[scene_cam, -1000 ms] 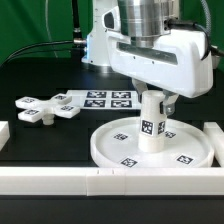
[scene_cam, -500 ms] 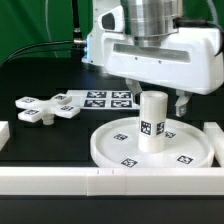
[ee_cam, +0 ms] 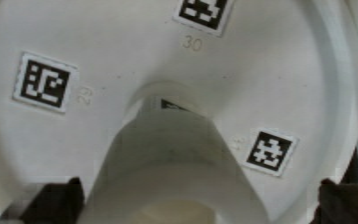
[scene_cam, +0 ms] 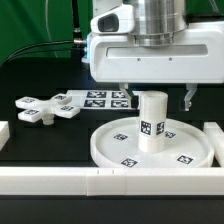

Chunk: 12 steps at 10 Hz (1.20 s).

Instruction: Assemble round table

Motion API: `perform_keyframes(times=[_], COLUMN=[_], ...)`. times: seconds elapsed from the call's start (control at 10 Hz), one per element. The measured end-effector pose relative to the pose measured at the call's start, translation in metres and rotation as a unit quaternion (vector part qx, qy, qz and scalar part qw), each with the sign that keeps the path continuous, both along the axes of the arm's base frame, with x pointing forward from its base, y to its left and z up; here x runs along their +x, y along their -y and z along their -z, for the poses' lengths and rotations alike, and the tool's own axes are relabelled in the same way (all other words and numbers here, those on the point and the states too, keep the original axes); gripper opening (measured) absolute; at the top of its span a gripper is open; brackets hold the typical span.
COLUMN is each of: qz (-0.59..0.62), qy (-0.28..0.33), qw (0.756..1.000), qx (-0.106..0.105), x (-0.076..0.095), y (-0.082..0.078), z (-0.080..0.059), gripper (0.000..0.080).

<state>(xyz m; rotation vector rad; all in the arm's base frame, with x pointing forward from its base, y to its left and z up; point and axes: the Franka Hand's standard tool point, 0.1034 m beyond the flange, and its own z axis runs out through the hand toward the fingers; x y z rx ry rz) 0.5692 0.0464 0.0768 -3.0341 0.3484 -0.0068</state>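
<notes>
The large rimmed round disc (scene_cam: 150, 148) lies on the black table in the middle of the exterior view. The short cylindrical leg (scene_cam: 152, 122) stands upright on its centre, with a tag on its side. My gripper (scene_cam: 155, 95) is open just above the leg, one finger on each side of its top, not touching it. In the wrist view the leg (ee_cam: 176, 160) rises between the two dark fingertips (ee_cam: 55, 200), with the disc (ee_cam: 87, 40) and its tags below. The cross-shaped four-armed piece (scene_cam: 42, 108) lies flat toward the exterior view's left.
The marker board (scene_cam: 100, 98) lies flat behind the disc. A long white rail (scene_cam: 100, 180) runs along the front, with a white block (scene_cam: 215, 135) at the exterior view's right and another (scene_cam: 4, 132) at its left.
The gripper has opened and let go of the leg. The leg stays upright on the disc.
</notes>
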Motion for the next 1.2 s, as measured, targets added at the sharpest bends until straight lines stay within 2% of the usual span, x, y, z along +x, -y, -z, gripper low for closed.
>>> perform_keyframes(times=[0.2, 0.3, 0.7, 0.9, 1.1, 1.2], qz=[-0.106, -0.122, -0.261, -0.378, -0.466, -0.485], qy=[0.009, 0.011, 0.022, 0.033, 0.031, 0.03], qw=[0.994, 0.992, 0.965, 0.925, 0.884, 0.874], qx=[-0.008, -0.008, -0.012, -0.027, -0.028, -0.027], x=[0.0011, 0.0012, 0.0013, 0.0038, 0.0036, 0.0045], y=[-0.0028, -0.0044, -0.0027, -0.002, -0.0017, -0.002], z=[-0.0009, -0.001, -0.001, -0.0016, -0.0005, -0.0001], gripper=[0.0649, 0.0649, 0.0649, 0.0649, 0.0649, 0.0649])
